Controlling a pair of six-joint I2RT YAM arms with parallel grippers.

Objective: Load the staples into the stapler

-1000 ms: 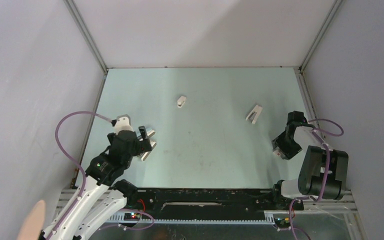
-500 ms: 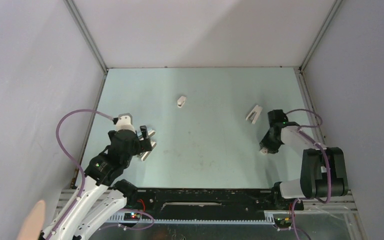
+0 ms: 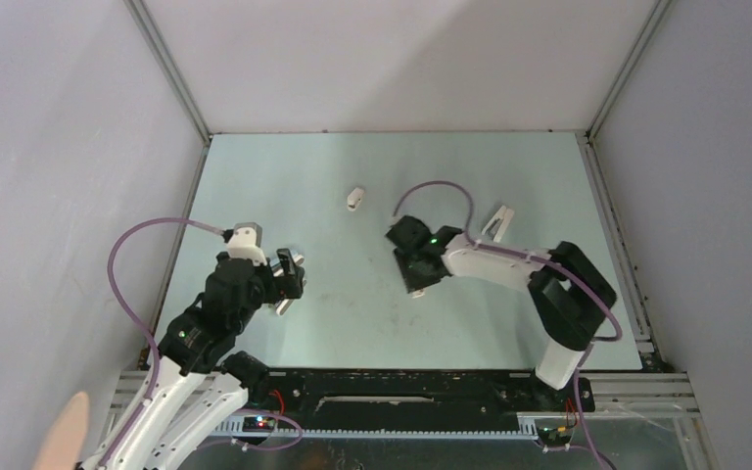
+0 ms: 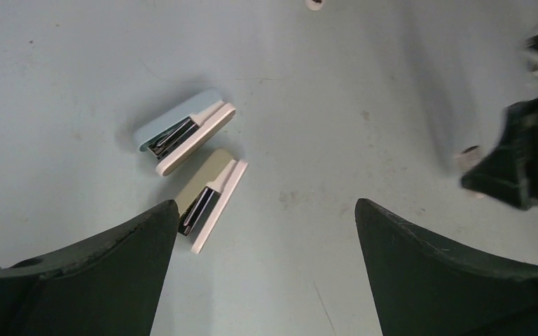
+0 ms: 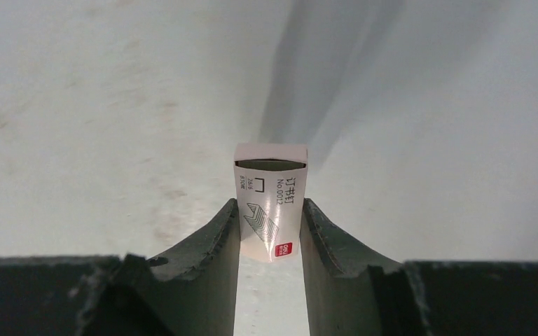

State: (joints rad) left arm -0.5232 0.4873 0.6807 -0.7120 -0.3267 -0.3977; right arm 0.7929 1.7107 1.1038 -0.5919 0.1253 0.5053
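Top external: right arm reaches across to mid-mat, right gripper point(image 3: 418, 286) well left of its own base. Right wrist view: its fingers point(image 5: 217, 238) are pressed against both long sides of a small white staple box point(image 5: 272, 203), so the box is pinched. Red mark sits at the end nearest the wrist. The open end faces away and is dark inside, so can't tell if the staples are in it. Can't tell either whether the box touches the mat point(image 3: 352, 333). Stapler point(image 3: 496, 222) lies opened in a V at far right of the mat, just beyond the right forearm, nothing touching it. Left gripper point(image 3: 292, 277) sits at the mat's left side, jaws spread wide, nothing between them. Left wrist view: blue bar point(image 4: 185, 131) and beige bar point(image 4: 210, 190) lie flat just beside each other, roughly parallel, ahead of the left finger. The beige one's near end is well below that fingertip; no contact. Stub point(image 3: 354, 199) lies alone further back, well apart from both grippers.
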